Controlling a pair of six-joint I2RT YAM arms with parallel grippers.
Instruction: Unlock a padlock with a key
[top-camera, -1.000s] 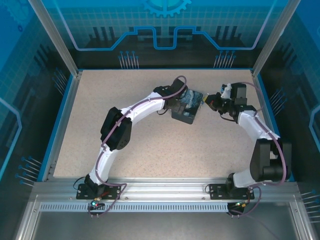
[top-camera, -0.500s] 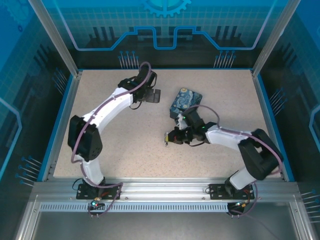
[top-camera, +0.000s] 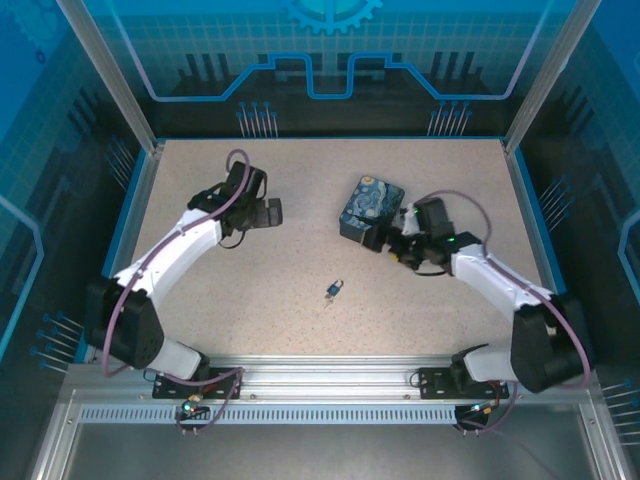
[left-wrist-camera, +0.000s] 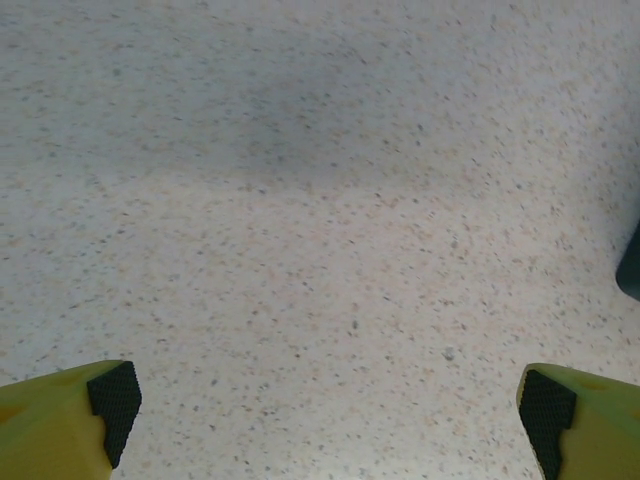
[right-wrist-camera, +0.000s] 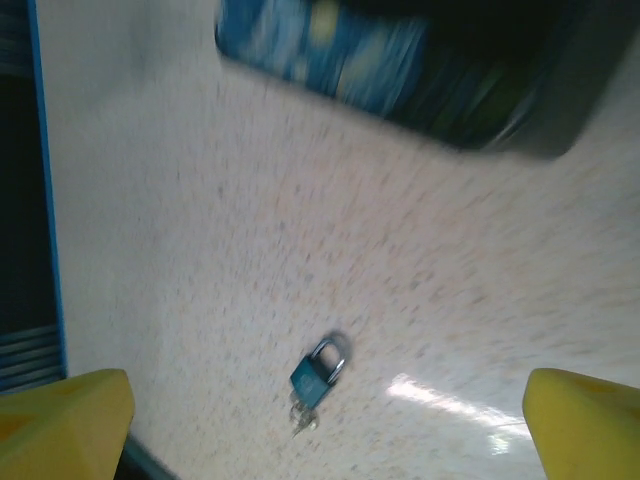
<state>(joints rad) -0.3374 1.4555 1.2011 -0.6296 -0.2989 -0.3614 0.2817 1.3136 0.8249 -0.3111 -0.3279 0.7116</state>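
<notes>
The small bluish padlock (top-camera: 336, 289) lies flat on the speckled table, in the middle and towards the front. The thin grey key (top-camera: 327, 298) sticks out from its bottom end and touches it. In the right wrist view the padlock (right-wrist-camera: 319, 369) and key (right-wrist-camera: 303, 419) lie far below, between the yellow fingers (right-wrist-camera: 70, 420). My right gripper (top-camera: 393, 243) is open and empty, up beside the box and apart from the padlock. My left gripper (top-camera: 272, 213) hovers at the back left, open over bare table (left-wrist-camera: 330, 415).
The dark-blue box with the night-sky print (top-camera: 371, 207) stands at the back, right of centre, close to my right gripper; it is blurred at the top of the right wrist view (right-wrist-camera: 400, 60). Blue walls (top-camera: 120, 240) ring the table.
My right gripper, shut beside the padlock half a second ago, has opened and pulled back right towards the box, leaving padlock and key on the table. The left arm has swung left, away from the box.
</notes>
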